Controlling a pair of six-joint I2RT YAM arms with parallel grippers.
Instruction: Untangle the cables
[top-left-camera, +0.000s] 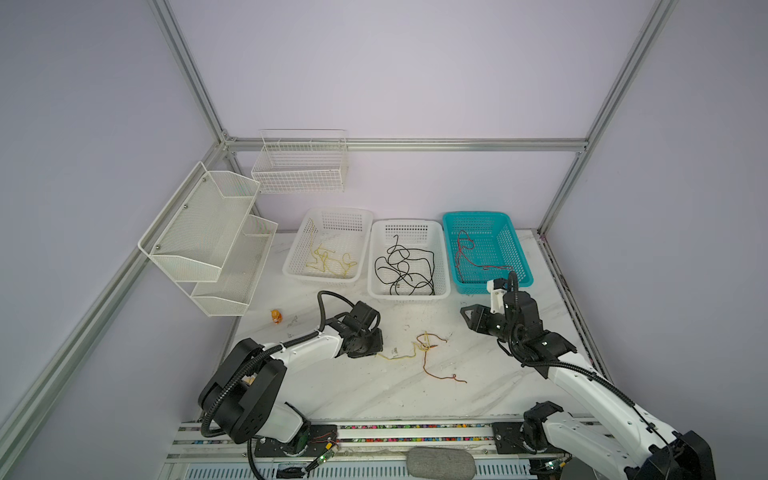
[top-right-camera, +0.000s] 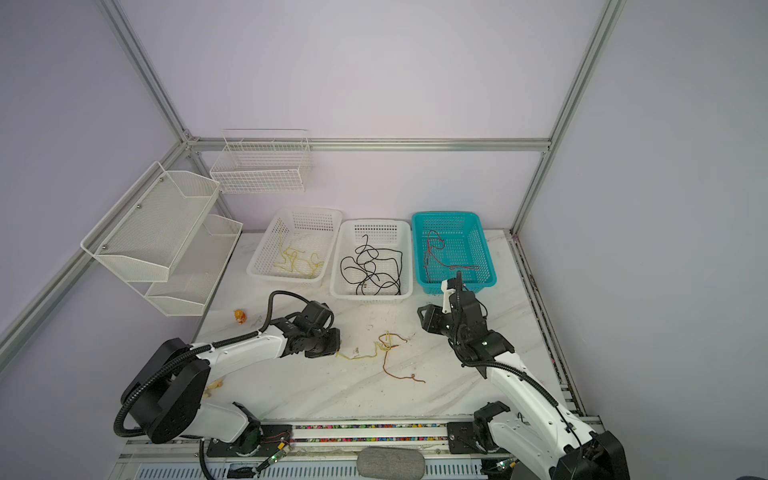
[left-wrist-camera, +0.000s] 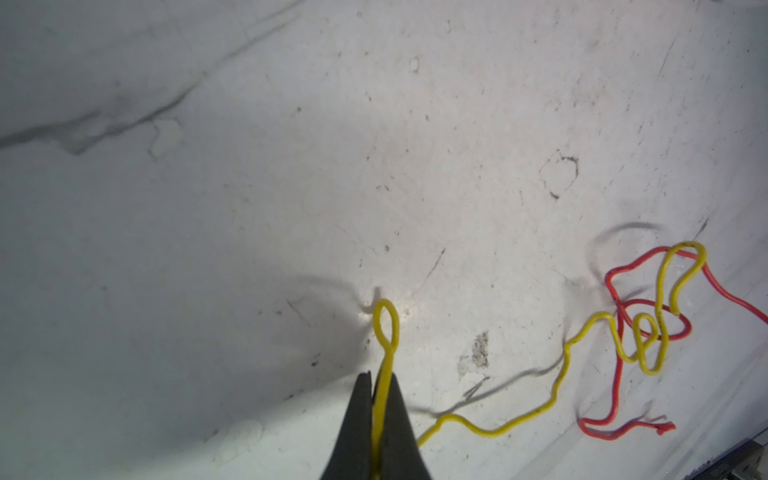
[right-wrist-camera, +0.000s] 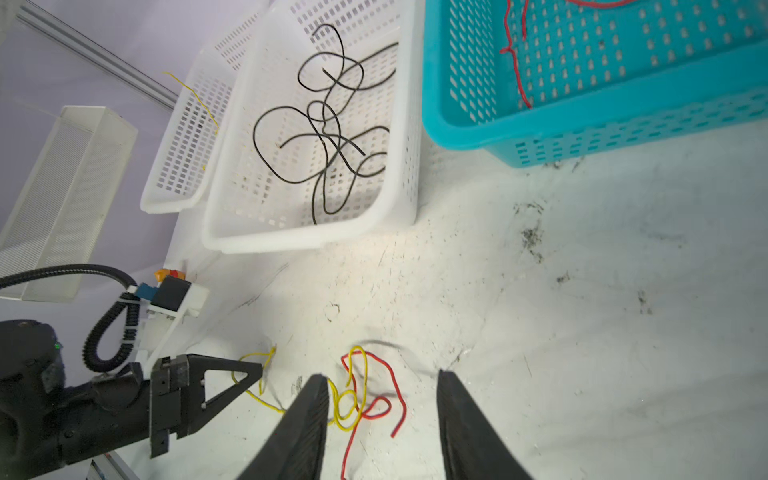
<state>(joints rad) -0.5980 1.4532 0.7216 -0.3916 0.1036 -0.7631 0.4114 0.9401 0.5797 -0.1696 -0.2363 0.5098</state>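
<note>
Left pincer (left-wrist-camera: 380, 376) is clamped on the yellow cable (left-wrist-camera: 498, 432) near its looped free end. Further along, it knots with the red cable (left-wrist-camera: 615, 374) on the table (left-wrist-camera: 249, 166). Right pincer (right-wrist-camera: 382, 374) hangs behind and to the right of the knot, jaws apart, empty. Wires look thin, light, floppy and kink-holding. Judgement: pinch red just beside the knot, pull gently.

**Left jaws clamped, right jaws parted**

The left gripper (left-wrist-camera: 380, 376) is held low with its arm stretched forward, jaws pinched on the yellow cable (left-wrist-camera: 517, 420). The right gripper (right-wrist-camera: 382, 374) is held higher, tilted downward, jaws apart.
</note>
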